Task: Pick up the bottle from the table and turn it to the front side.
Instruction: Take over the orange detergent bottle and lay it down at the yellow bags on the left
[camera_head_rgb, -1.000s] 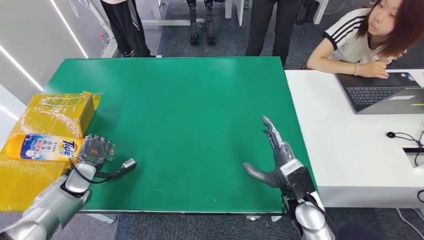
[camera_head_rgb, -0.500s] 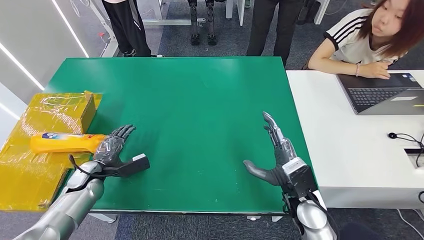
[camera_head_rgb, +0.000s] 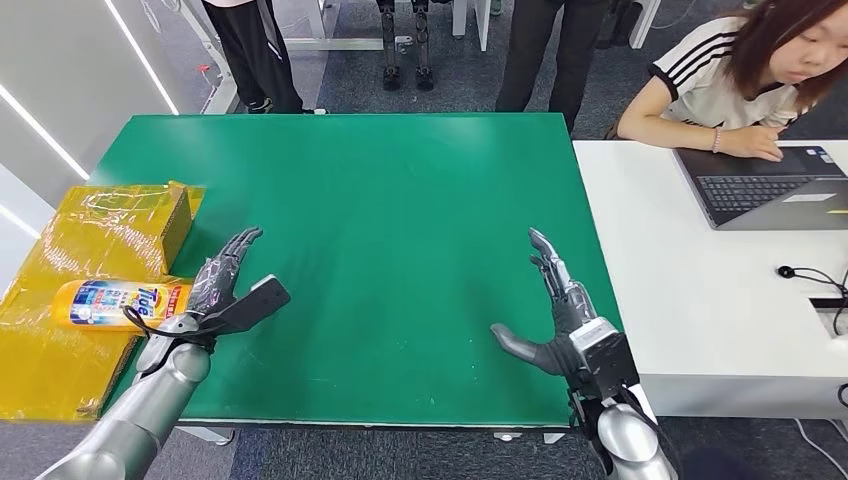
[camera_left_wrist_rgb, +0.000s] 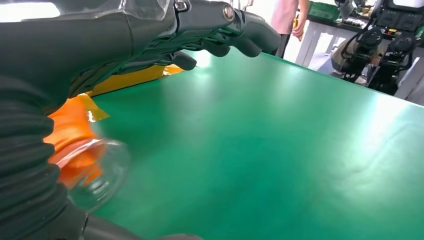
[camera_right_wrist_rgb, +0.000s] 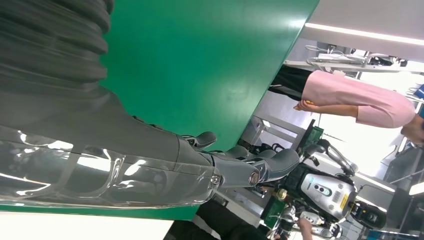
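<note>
- Left hand (camera_head_rgb: 225, 285): fingers spread, nothing grasped; the bottle (camera_head_rgb: 120, 303), gripped a second ago, has been released.
- Bottle: laid just beside the hand's outer side on the yellow box (camera_head_rgb: 100, 235), label now upward; turning judged done.
- Right hand (camera_head_rgb: 560, 310): spread, unloaded, unchanged.

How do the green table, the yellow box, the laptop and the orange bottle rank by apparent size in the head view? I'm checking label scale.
1. green table
2. yellow box, cut off by the picture's edge
3. laptop, also cut off, so its place below the box is unsure
4. orange bottle
</note>
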